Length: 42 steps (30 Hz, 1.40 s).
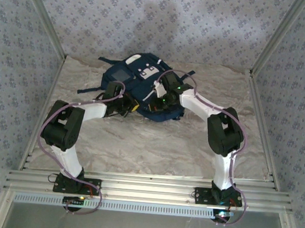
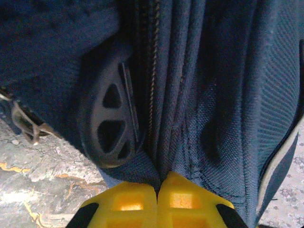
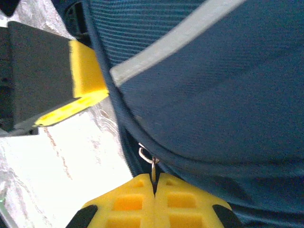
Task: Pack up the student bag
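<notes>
The student bag (image 1: 139, 78), navy blue with a grey patch and white tabs, lies at the back middle of the table. My left gripper (image 1: 128, 105) is at its near left edge. In the left wrist view this gripper (image 2: 159, 183) is shut, its yellow fingers pinching a fold of the bag's fabric (image 2: 213, 80) just beside the zipper track (image 2: 153, 71). My right gripper (image 1: 161, 92) is on the bag's near right side. In the right wrist view it (image 3: 154, 183) is shut on a small metal zipper pull (image 3: 153, 166) under the bag's white stripe (image 3: 190, 33).
The marble-patterned table (image 1: 155, 141) stretches between the bag and the aluminium rails (image 1: 146, 188) at the front. Patterned walls close in both sides and the back. A black round plastic piece (image 2: 111, 121) sits on the bag. The left gripper's yellow finger (image 3: 85, 66) shows beside the bag.
</notes>
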Motion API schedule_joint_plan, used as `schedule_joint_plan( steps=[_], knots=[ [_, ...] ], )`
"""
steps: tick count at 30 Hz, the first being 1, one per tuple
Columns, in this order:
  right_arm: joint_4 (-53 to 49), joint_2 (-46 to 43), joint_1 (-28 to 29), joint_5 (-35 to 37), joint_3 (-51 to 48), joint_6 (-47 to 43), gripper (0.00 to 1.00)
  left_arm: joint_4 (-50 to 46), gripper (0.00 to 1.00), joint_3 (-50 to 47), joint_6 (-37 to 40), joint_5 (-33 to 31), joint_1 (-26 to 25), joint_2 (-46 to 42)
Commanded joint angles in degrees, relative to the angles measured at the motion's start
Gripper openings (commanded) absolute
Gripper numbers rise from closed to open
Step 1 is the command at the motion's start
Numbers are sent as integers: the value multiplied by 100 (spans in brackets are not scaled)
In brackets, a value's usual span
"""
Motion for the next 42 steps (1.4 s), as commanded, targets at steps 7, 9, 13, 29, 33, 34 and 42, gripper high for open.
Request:
schedule_joint_plan(
  steps=[7, 9, 13, 29, 33, 34, 42],
  knots=[
    [-826, -333, -456, 857, 202, -1228, 0, -306, 0, 14, 391, -121, 210, -363],
    [-839, -283, -554, 1003, 267, -1404, 0, -453, 0, 41, 493, -78, 219, -410],
    [-919, -66, -784, 1229, 534, -1682, 0, -786, 0, 61, 709, 14, 267, -561],
    [-908, 742, -1247, 1405, 1272, -2020, 0, -2184, 0, 147, 1972, 203, 939, -975],
    [-830, 427, -1182, 1329, 879, -1995, 0, -2344, 0, 216, 2236, 204, 1271, -925],
    [-786, 277, -1133, 1235, 702, -1948, 0, -2345, 0, 242, 2262, 209, 1350, -890],
    [-517, -831, -412, 606, -502, -1397, 0, -2861, 5, 715, 2717, 21, 1643, -683]
  ],
)
